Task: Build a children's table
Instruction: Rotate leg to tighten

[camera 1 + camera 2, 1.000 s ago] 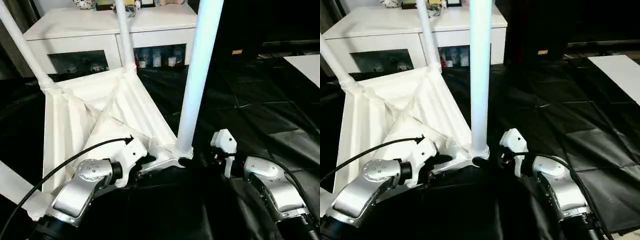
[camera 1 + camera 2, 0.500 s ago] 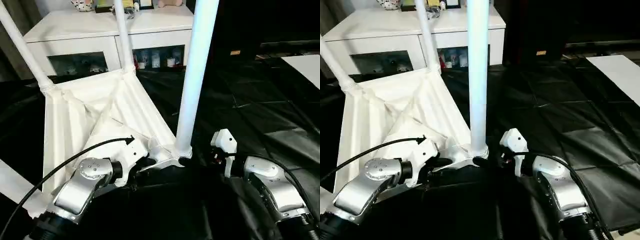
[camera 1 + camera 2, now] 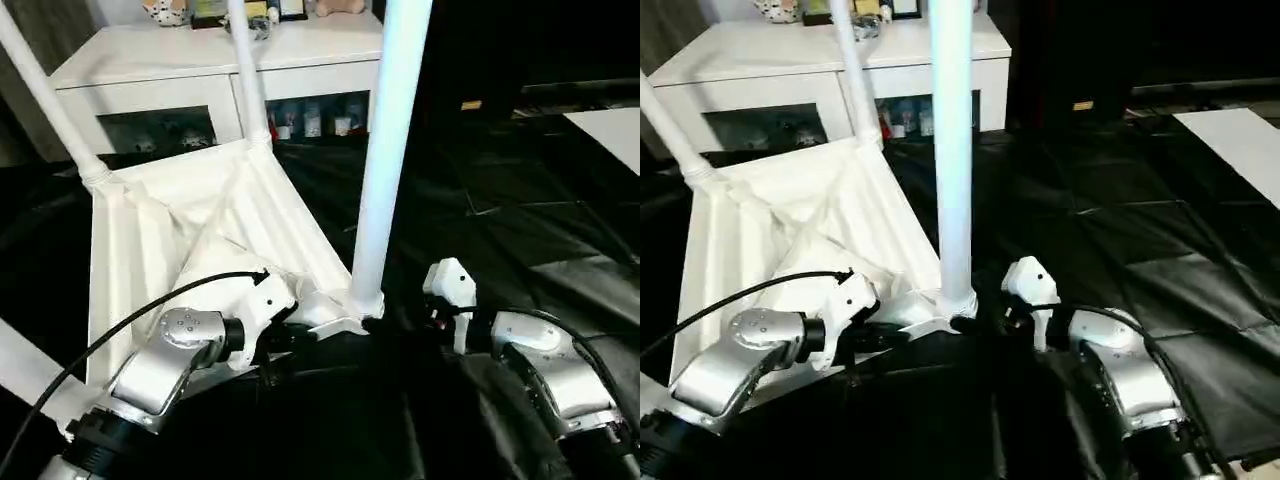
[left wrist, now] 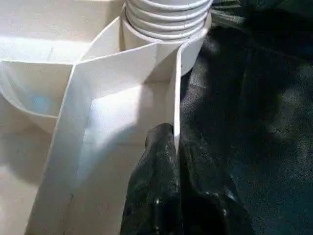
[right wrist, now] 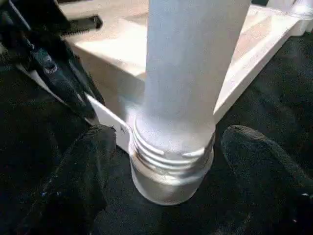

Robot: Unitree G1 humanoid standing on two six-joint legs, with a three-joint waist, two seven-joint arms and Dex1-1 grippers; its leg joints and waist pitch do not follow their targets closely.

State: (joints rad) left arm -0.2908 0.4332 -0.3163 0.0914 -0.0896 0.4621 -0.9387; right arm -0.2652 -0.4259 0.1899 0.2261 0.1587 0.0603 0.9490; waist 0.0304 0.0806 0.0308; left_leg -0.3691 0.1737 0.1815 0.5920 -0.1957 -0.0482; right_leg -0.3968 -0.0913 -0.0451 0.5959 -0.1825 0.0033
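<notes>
Right wrist view: your right gripper (image 5: 168, 161) is straddling the leg (image 5: 188, 83) spread, left gripper (image 4: 175, 147) pinching the table rim (image 4: 177, 88); thread showing, cross-threading risks wobbling.

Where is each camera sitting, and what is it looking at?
Left eye and right eye views: on the head, looking down at the upside-down children's table; both silver forearms show.
Left wrist view: looks along the left hand, pinching the table's rim.
Right wrist view: looks along the open right hand, fingers either side of the nearest leg.
Both wrist views share that leg's threaded base.
</notes>
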